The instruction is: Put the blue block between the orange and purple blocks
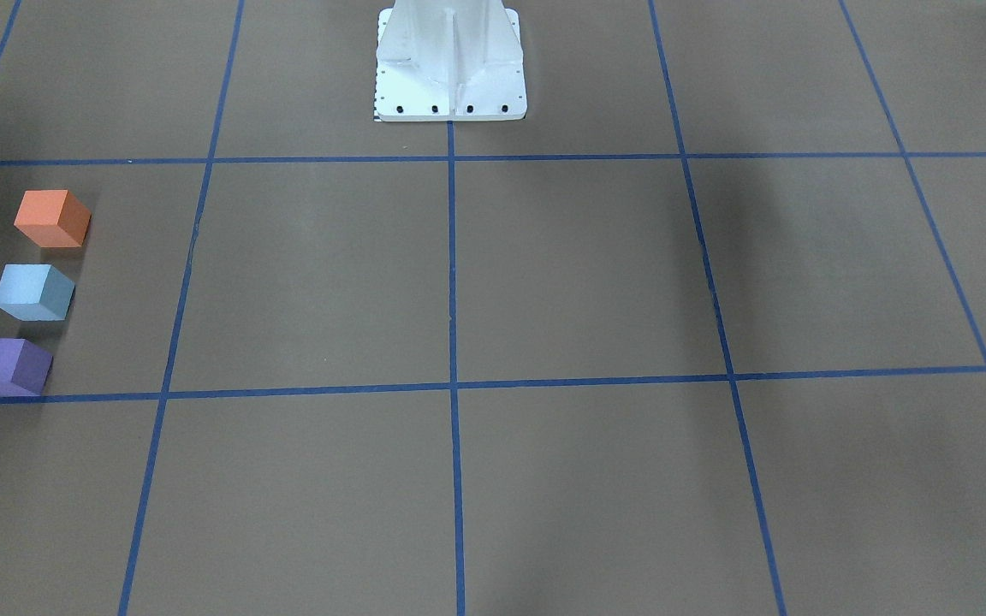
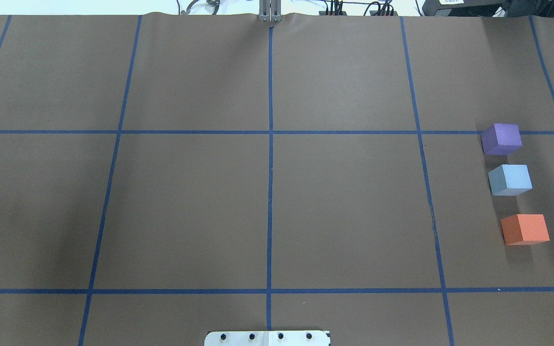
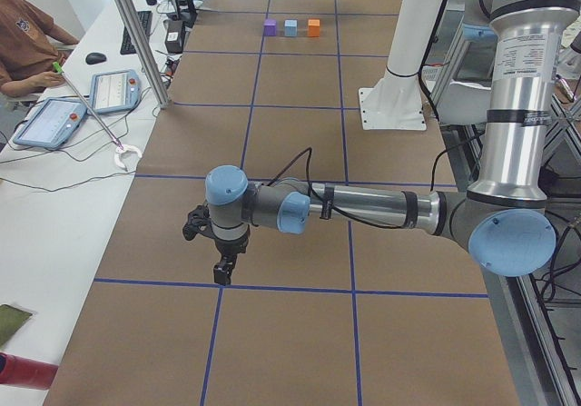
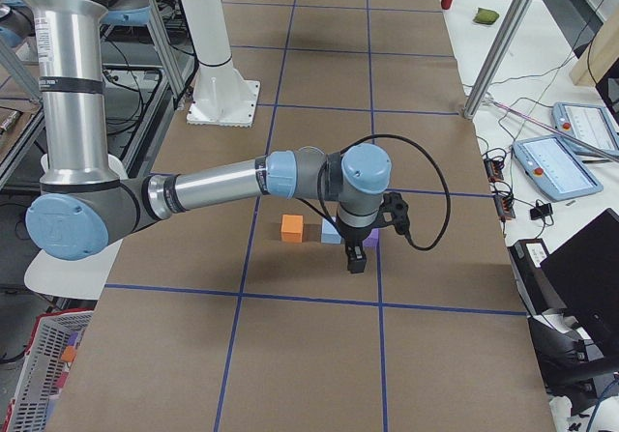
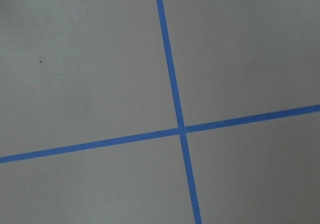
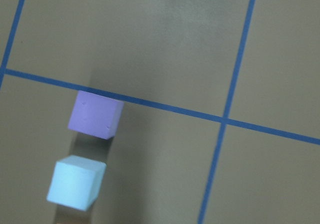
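**Exterior front-facing.** At your view's left you have one column of three: orange block (image 1: 52,218), blue block (image 1: 33,292), purple block (image 1: 8,366). The blue one sits between the other two, with a gap on each side. The purple block's lower edge meets a tape line (image 1: 288,390). The white base plate (image 1: 450,90) is at top centre.

**Overhead exterior.** You see the same row at the right, purple farthest from the robot and orange nearest. No gripper shows.

**Exterior left.** The left gripper (image 3: 221,277) on the near arm points down over the table (image 3: 290,333), well apart from the blocks. You cannot tell how far it is open.

**Exterior right.** The right gripper (image 4: 355,264) hangs just beside the row and partly hides the purple block. Its opening cannot be told either.

**Left wrist-mounted.** You get a tape crossing only.

**Right wrist-mounted.** The purple and blue blocks show, but no fingers.
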Motion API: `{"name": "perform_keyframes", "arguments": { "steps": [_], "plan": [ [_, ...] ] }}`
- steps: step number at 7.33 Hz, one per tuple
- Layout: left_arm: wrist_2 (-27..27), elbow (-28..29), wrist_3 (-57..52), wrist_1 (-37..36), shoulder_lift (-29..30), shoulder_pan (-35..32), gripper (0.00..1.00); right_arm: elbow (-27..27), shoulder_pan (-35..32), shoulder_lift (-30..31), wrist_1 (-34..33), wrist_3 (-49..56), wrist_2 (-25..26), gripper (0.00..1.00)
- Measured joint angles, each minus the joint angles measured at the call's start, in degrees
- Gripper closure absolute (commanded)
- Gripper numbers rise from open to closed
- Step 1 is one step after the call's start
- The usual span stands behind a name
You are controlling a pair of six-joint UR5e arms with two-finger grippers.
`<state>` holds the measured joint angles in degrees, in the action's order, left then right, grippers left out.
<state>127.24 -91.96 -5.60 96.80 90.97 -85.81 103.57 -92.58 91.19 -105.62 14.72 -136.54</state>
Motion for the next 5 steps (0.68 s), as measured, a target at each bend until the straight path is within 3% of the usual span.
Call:
{"name": "perform_keyframes", "arguments": {
  "steps": [5],
  "plan": [
    [2.9,-0.9,-2.6,-0.4,-3.3,-4.9,0.00,-8.1,-0.7,4.1,13.3,0.6,-2.0,0.00]
  ]
}}
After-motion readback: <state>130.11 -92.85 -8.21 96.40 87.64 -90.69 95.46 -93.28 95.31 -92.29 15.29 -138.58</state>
